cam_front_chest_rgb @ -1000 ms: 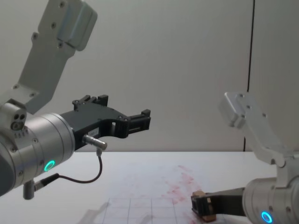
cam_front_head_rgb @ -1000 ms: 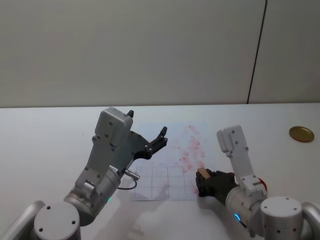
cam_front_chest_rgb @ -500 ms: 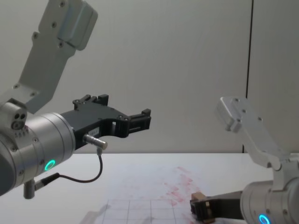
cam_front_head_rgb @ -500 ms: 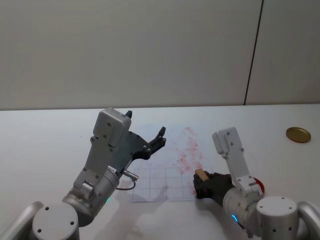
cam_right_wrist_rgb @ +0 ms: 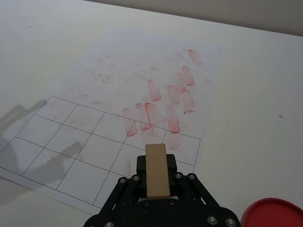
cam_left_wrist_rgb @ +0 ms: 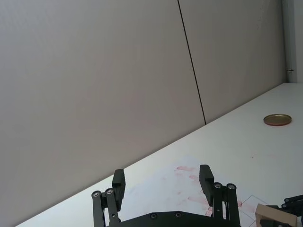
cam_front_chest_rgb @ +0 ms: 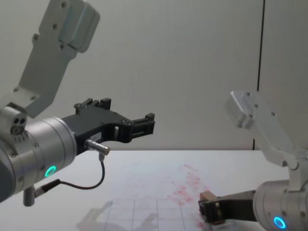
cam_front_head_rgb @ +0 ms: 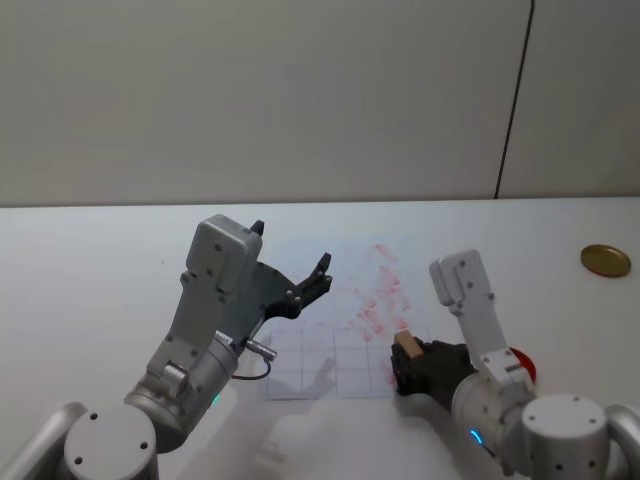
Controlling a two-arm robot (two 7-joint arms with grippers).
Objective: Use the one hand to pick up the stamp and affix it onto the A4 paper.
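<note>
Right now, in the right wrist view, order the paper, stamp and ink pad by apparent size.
1. The paper, clearly largest.
2. The stamp and ink pad: unranked; the stamp sits nearer the camera, and the pad is cut off at the edge.

Tan stamp [cam_right_wrist_rgb: 156,170], white grey-gridded A4 paper [cam_right_wrist_rgb: 71,137] with red smudges, red ink pad [cam_right_wrist_rgb: 272,213], gold disc [cam_front_head_rgb: 605,260]

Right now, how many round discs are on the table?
2. A gold disc lies far off to the right; a red ink pad sits beside the right gripper, which holds the stamp. Others may be hidden.
</note>
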